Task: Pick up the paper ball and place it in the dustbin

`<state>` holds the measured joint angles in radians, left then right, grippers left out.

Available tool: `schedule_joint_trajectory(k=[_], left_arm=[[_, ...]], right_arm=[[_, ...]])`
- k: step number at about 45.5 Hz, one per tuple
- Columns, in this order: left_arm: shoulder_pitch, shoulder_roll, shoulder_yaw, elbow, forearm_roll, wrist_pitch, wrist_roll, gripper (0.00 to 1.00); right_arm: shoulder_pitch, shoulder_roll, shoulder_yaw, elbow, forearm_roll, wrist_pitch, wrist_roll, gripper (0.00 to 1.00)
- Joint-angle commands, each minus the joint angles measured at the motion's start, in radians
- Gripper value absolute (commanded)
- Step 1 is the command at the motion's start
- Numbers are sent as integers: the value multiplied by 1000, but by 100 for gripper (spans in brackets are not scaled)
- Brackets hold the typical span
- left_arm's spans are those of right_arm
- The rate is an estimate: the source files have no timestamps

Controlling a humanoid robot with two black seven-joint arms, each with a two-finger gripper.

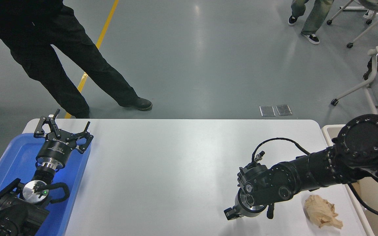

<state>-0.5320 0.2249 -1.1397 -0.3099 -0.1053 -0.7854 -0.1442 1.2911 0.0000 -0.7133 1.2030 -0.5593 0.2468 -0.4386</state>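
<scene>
The paper ball [322,210], a wrinkled tan wad with a pointed tail, lies on the white table [176,157] near its front right corner. My right gripper [232,214] hangs low over the table just left of the ball, apart from it, at the end of the black arm reaching in from the right. The wrist body hides how the gripper stands. The dustbin [328,130] stands beside the table's right edge; only its cream rim and a strip of beige inside show behind the arm. My left gripper [65,128] is parked open and holding nothing over the blue tray.
A blue plastic tray [8,164] sits on the table's left end under the left arm. A person in black trousers [71,62] stands at the far left side. Another person's legs and wheeled chairs [366,82] are on the floor at the far right.
</scene>
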Motion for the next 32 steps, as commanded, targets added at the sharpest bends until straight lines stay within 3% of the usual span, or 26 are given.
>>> schedule_joint_trajectory(k=[1, 32], left_arm=[[0, 1, 0, 0, 1, 0, 0, 99], [0, 1, 0, 0, 1, 0, 0, 99]], right_arm=[[0, 0, 0, 0, 1, 0, 0, 0], [2, 0, 0, 4, 2, 2, -6, 0]])
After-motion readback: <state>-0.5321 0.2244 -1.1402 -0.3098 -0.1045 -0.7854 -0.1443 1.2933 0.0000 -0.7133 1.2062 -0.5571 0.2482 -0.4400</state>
